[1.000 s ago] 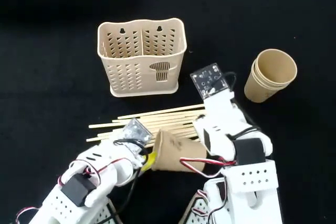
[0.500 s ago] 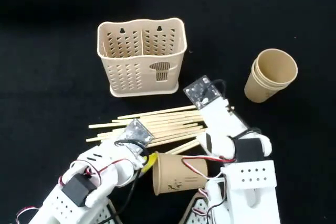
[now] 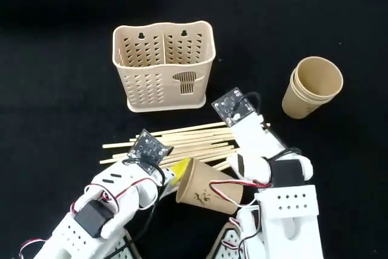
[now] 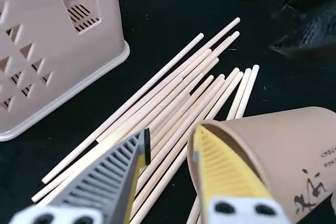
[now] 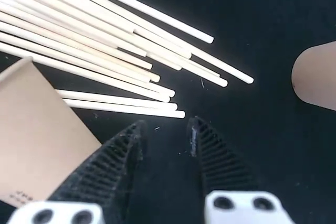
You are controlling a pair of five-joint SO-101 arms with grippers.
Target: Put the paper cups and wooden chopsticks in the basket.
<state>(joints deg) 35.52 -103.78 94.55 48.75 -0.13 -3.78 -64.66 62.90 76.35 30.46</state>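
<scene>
- The left gripper [image 4: 168, 142] has parted jaws, the yellow one inside the mouth of a paper cup [image 3: 209, 192] lying on its side by the chopsticks [image 3: 182, 141], near the counter's [image 3: 54, 89] front edge.
- Clamp the cup's wall firmly before lifting, or it may slip.
- The right gripper [image 5: 165, 129] has released, empty jaws; keep it off the path to the basket [image 3: 163, 83].

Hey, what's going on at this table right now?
The job is filling the basket, which holds nothing yet. The left gripper is open, its yellow finger inside the mouth of a paper cup that lies partly over the wooden chopsticks. The right gripper is open over the black table by the chopstick ends, holding nothing. A stack of cups sits apart from them.
</scene>
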